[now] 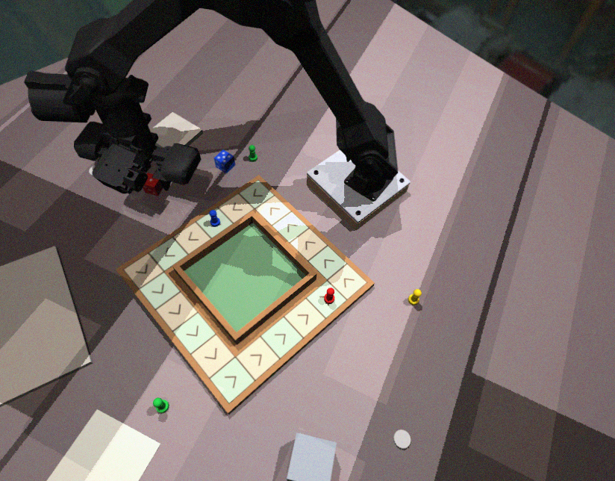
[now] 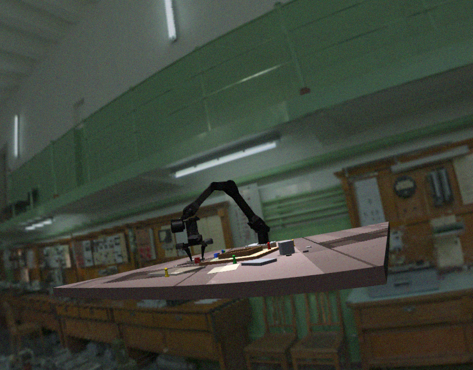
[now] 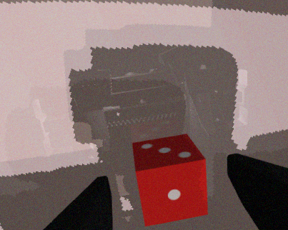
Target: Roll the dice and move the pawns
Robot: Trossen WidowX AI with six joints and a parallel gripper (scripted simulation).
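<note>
My gripper is open, low over the table, its fingers on either side of the red die. Gaps show on both sides of the die in the wrist view, where one face has three pips and another one pip. The blue die lies on the table beyond the board. The blue pawn stands on a green square of the upper-left side. The red pawn stands beside the right corner square. The green-floored tray holds no dice.
A green pawn stands near the blue die, another green pawn below the board, a yellow pawn to its right. A grey block, a white disc and flat pale sheets lie around.
</note>
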